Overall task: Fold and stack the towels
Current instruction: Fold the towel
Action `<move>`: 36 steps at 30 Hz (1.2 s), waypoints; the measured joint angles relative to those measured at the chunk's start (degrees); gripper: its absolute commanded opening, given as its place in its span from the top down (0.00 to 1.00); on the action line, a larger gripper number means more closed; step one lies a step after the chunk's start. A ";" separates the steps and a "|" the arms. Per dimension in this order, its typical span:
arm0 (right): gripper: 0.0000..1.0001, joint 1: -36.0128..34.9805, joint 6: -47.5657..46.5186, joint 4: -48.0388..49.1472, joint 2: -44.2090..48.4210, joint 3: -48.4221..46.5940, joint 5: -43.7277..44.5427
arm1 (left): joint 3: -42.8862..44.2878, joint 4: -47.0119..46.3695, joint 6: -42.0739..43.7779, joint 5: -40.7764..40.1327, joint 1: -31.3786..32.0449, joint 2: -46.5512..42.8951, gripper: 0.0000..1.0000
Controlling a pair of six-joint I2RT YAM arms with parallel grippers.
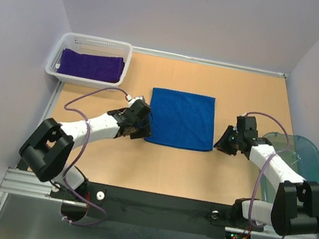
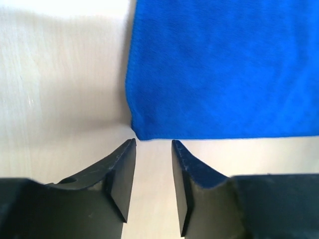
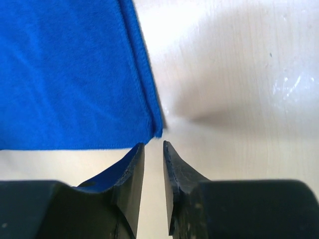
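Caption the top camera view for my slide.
Left gripper and right gripper, open, flank a bright blue terry-cloth towel; dark purple towel in white plastic basket.

Wooden table (image 1: 168,174) with blue towel (image 1: 182,119), white basket (image 1: 99,40), teal tray (image 1: 314,152)

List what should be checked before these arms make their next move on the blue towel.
1. The blue towel lies flat on the table: ok.
2. The left gripper is empty, jaws apart, at the towel's near left corner: ok.
3. The right gripper is empty, jaws slightly apart, at the near right corner: ok.
4. The purple towel sits folded inside the basket: ok.
5. The blue towel is fully folded: cannot tell.
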State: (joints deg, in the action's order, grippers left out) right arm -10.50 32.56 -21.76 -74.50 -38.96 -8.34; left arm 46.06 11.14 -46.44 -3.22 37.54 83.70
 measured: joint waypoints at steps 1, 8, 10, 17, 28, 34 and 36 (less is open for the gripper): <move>0.73 -0.02 -0.02 -0.76 1.09 -0.09 -0.07 | 0.00 0.46 -0.13 0.00 0.31 -1.53 0.46; 0.73 -0.04 -0.46 -2.36 2.71 -6.19 -5.64 | 2.32 2.71 -0.35 -0.42 1.03 -7.28 0.60; 0.73 -0.50 -0.42 -0.96 0.79 -8.02 -7.80 | 4.74 3.10 -0.09 -0.37 1.03 -6.01 0.65; 0.79 -2.16 0.04 2.62 -7.61 -8.07 -10.58 | 9.38 0.09 1.11 0.66 2.75 3.87 0.76; 0.79 -1.99 1.57 6.43 -10.88 -0.92 -6.67 | 5.79 -0.72 2.54 2.89 3.19 11.17 0.90; 0.76 -1.97 5.55 7.21 -4.61 5.66 -8.07 | -0.35 -3.13 2.49 6.71 3.10 6.67 0.92; 0.75 -1.97 7.15 6.23 -1.57 8.00 -8.57 | -3.82 -2.99 2.40 8.57 3.13 3.19 0.92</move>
State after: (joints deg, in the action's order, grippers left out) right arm -12.47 39.70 -15.53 -76.07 -30.96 -16.91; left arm 42.24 8.14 -44.03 5.34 40.66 86.89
